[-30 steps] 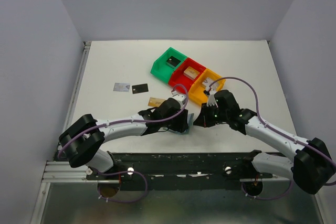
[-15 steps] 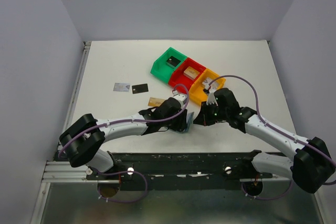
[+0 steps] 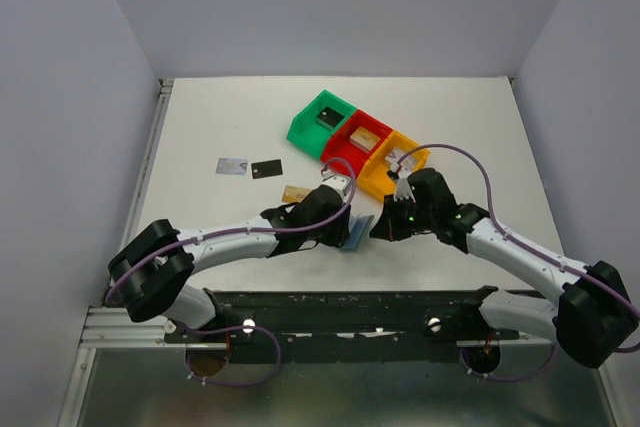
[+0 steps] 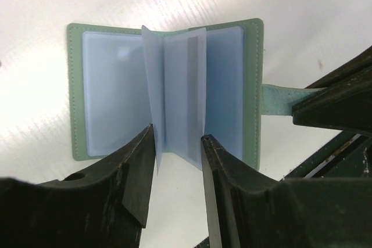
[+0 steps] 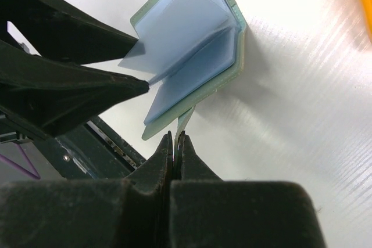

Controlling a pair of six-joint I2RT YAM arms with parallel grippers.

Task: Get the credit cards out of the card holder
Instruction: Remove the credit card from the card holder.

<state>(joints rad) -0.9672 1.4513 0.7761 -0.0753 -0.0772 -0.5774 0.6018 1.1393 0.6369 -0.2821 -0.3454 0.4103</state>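
The card holder [image 4: 110, 91] lies open between my grippers, a pale green cover with clear blue sleeves fanned up; it shows small in the top view [image 3: 358, 233]. No card shows in its sleeves. My left gripper [image 4: 177, 139] is open, its fingertips either side of the sleeves' lower edges. My right gripper [image 5: 174, 137] is shut on the holder's strap tab [image 4: 278, 97]. The holder shows in the right wrist view [image 5: 186, 45] too. The silver-grey card [image 3: 232, 166], black card [image 3: 266, 169] and tan-gold card [image 3: 295, 193] lie flat on the table to the left.
A green bin [image 3: 322, 119], a red bin [image 3: 358, 139] and an orange bin [image 3: 392, 162] stand in a row behind the grippers, each with a small card-like item inside. Grey walls enclose the white table [image 3: 220, 117]. The black base rail [image 3: 350, 307] runs along the near edge.
The left gripper has drawn back slightly to the left, and the holder now shows more between the two grippers. The right gripper has kept its place on the strap.
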